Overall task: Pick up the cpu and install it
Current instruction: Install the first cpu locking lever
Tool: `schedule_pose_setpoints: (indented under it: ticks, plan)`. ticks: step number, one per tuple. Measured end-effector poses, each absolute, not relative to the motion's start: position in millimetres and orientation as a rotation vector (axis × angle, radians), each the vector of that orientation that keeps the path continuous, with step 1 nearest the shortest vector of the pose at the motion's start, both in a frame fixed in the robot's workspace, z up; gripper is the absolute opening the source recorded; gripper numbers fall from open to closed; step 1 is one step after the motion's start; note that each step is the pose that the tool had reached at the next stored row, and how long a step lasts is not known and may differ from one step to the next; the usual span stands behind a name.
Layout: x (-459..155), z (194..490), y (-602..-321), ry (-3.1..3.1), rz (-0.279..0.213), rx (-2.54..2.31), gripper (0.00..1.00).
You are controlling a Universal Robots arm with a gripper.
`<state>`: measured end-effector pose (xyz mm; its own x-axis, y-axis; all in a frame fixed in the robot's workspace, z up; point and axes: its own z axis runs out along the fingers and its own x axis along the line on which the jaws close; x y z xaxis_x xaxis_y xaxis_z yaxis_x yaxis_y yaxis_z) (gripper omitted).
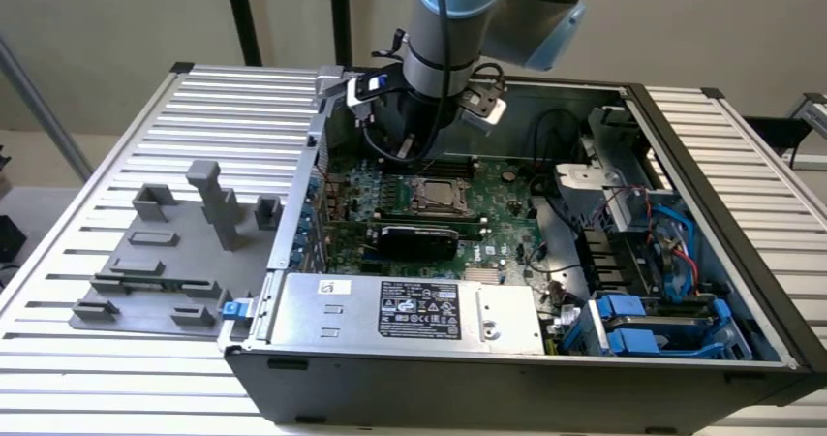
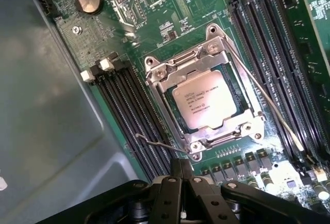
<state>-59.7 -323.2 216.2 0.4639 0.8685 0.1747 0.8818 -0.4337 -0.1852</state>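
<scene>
1. Slatted table [image 1: 77,378] carried the open case [image 1: 387,388]; my gripper [image 2: 181,175] hung above its motherboard [image 2: 170,22], jaws together, empty.
2. Just ahead of my gripper and below it, the cpu [image 2: 206,105] sat in its socket [image 2: 170,74]: seated, I judged.
3. Any move called for missing the latch wire [image 2: 268,101] beside it.

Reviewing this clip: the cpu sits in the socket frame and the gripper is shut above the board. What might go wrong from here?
1. The gripper hangs shut close to the thin wire lever; a small sideways move might snag or bend it.
2. The cpu lies inside the metal frame; an off-centre descent could strike the frame rather than the chip.
3. Memory slots flank the socket closely, so drift may scrape them.
</scene>
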Motion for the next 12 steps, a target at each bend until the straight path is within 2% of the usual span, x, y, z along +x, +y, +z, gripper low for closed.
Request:
schedule_pose_setpoints:
  ticks: [12]
  plan:
    - [-53.4,210.1,-320.3,-1.506,-0.077,-2.465,0.11]
